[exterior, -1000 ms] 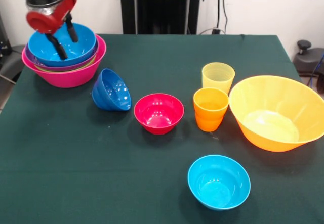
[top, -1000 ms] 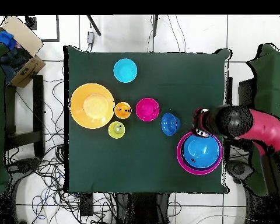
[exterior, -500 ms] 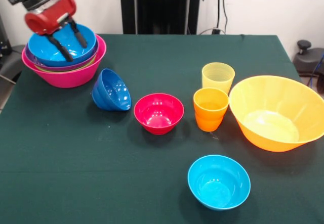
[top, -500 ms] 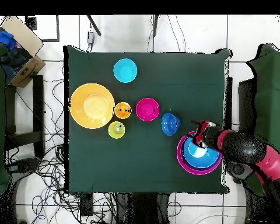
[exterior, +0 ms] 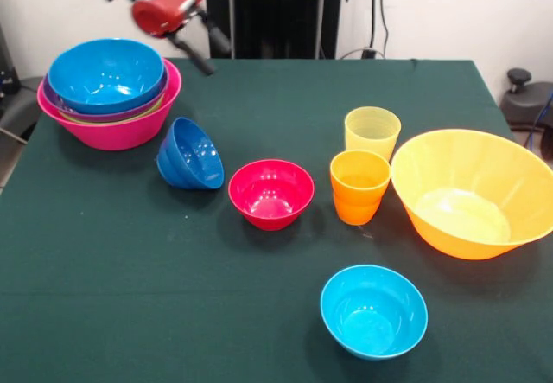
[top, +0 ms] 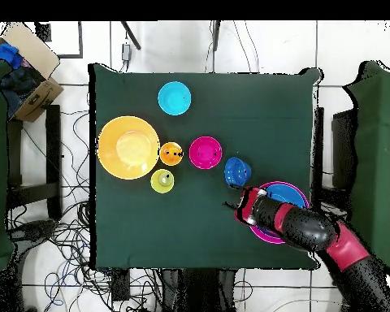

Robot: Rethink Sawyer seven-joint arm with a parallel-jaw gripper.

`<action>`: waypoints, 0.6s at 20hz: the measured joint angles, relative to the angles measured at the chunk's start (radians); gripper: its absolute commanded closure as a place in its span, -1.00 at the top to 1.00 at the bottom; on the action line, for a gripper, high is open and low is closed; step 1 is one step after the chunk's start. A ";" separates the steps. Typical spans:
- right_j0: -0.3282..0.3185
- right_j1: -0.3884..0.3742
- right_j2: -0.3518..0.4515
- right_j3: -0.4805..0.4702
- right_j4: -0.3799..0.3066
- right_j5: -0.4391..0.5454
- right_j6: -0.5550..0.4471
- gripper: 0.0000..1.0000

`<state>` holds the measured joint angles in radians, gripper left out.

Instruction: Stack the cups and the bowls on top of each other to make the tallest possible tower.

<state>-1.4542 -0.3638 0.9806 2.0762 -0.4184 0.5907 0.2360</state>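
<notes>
My gripper (exterior: pixel 206 47) hangs up in the air with its fingers spread and nothing between them, tilted, just off the tower (exterior: pixel 108 92) toward 3 o'clock in the front view; overhead it sits at the tower's 9 o'clock edge (top: pixel 233 200). The tower is at the table's (exterior: pixel 285 314) far corner, about 10 o'clock in the front view: pink bowl (exterior: pixel 121 130) as base, sky blue bowl (exterior: pixel 105 73) on top, purple and green rims showing between them. Dark blue bowl (exterior: pixel 190 154) lies tipped on its side just beside the tower at its 5 o'clock, apart from it. Red bowl (exterior: pixel 270 193) upright near table centre, at the dark blue one's 4 o'clock. Orange cup (exterior: pixel 359 186) stands at the red bowl's 3 o'clock, yellow cup (exterior: pixel 371 132) right behind it at 12 o'clock; can't tell if the cups touch. Big orange bowl (exterior: pixel 471 193) is just beside both cups at 3 o'clock. Cyan bowl (exterior: pixel 373 311) sits alone at the near side, about 5 o'clock from centre.
</notes>
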 measured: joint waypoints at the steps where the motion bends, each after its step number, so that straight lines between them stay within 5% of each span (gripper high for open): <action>1: 0.000 0.001 0.008 0.014 0.000 -0.007 0.000 1.00; 8: 0.017 0.025 0.018 0.047 -0.077 -0.021 0.000 1.00; 12: 0.079 0.033 -0.006 0.022 -0.222 -0.020 0.000 1.00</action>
<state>-1.3749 -0.3309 0.9742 2.0979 -0.6402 0.5703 0.2360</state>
